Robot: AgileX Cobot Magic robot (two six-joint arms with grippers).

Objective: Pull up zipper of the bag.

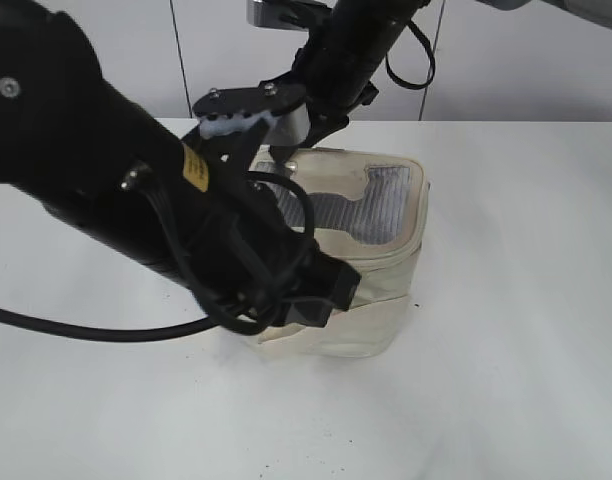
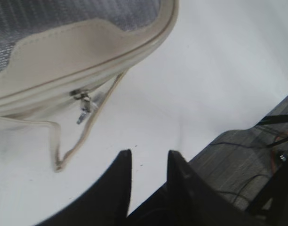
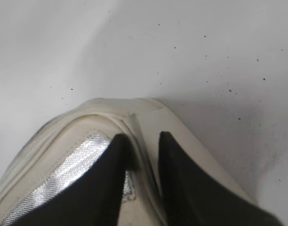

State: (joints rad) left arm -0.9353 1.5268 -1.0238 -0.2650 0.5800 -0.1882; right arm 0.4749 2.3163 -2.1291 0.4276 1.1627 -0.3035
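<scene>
The cream-white bag (image 1: 381,265) stands mid-table, its grey ribbed top (image 1: 386,205) facing up. In the left wrist view the bag (image 2: 78,52) fills the upper left. A silver slider of the zipper (image 2: 83,101) hangs just under the rim, with a thin cream strip (image 2: 59,155) drooping onto the table below it. My left gripper (image 2: 148,155) is open and empty, low over the table, below and right of the slider. My right gripper (image 3: 141,139) straddles the bag's corner rim (image 3: 134,117), one finger on the silvery top and one on the outer wall, not gripping it. It also shows in the exterior view (image 1: 286,150).
The white table (image 1: 526,330) lies around the bag. My left arm (image 1: 136,190) hides the bag's left part in the exterior view. The table edge and a grey floor with cables (image 2: 257,165) lie close to the left gripper.
</scene>
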